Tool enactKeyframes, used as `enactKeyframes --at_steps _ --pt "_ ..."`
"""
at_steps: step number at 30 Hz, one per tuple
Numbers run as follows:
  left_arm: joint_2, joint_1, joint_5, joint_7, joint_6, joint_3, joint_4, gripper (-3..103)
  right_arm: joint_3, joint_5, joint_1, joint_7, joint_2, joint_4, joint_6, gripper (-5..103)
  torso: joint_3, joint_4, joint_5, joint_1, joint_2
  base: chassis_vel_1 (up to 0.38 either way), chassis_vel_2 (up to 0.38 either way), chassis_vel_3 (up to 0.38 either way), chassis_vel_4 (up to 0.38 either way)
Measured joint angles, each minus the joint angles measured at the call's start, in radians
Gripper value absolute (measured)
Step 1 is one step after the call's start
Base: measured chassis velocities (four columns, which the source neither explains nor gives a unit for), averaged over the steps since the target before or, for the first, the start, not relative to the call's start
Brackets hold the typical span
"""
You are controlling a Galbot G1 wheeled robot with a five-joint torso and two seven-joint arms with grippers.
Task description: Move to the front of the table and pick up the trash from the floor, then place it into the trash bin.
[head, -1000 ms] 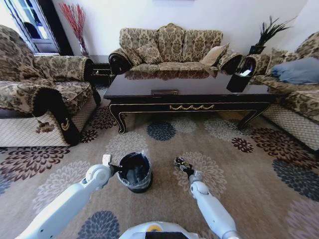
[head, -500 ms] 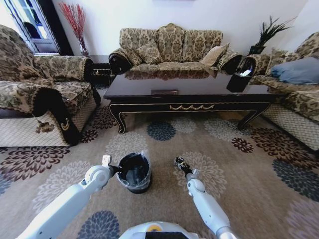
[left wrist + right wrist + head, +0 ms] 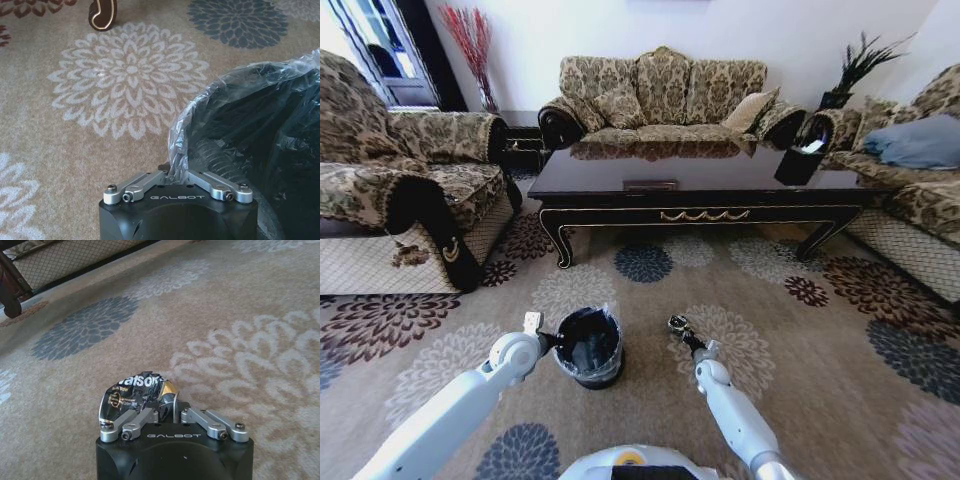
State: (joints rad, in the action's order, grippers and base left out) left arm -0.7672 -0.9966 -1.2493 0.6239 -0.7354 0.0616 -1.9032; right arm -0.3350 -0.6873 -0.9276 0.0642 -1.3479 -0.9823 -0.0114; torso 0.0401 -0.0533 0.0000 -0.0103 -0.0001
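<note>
The trash bin (image 3: 588, 345), a small black bucket with a crinkled clear liner, stands on the carpet in front of the table (image 3: 700, 185). My left gripper (image 3: 549, 339) is shut on the bin's near-left rim; the left wrist view shows its fingers pinching the liner edge of the trash bin (image 3: 250, 130), with my left gripper (image 3: 174, 173) at the rim. A little right of the bin, my right gripper (image 3: 677, 325) hovers low over the carpet, shut on the trash (image 3: 131, 392), a dark shiny crumpled wad. In the right wrist view my right gripper (image 3: 167, 409) shows the wad sticking out of its fingers.
Patterned sofas (image 3: 400, 190) stand left, behind and right of the table. A black angular holder (image 3: 798, 160) with white paper sits on the table's right end. Floral carpet (image 3: 820, 340) stretches open to the right. A curved table leg (image 3: 102, 12) stands beyond the bin.
My right arm has shifted slightly left, toward the bin, and its gripper has closed on the wad. The left gripper and the bin have stayed put.
</note>
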Motion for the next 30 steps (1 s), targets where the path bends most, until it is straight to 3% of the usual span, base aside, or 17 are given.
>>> enactKeyframes --at_steps 15,28,30 --pt "0.001 0.007 -0.002 0.005 0.0 -0.008 -0.007 0 -0.008 -0.01 -0.068 0.006 0.044 -0.144 0.001 14 0.0 0.0001 0.0002 0.0 0.0 0.0 0.0 0.0 0.0" --pt "-0.054 0.138 -0.029 0.036 0.0 -0.127 0.025 0 -0.09 -0.026 -0.336 0.028 0.184 -0.614 0.02 14 0.0 -0.0007 0.0001 0.0 0.0 0.0 0.0 0.0 0.0" --pt "-0.063 0.135 -0.029 0.064 0.0 -0.137 0.025 0 -0.088 -0.019 -0.37 0.047 0.219 -0.719 0.027 14 0.0 -0.0003 -0.0002 0.0 0.0 0.0 0.0 0.0 0.0"
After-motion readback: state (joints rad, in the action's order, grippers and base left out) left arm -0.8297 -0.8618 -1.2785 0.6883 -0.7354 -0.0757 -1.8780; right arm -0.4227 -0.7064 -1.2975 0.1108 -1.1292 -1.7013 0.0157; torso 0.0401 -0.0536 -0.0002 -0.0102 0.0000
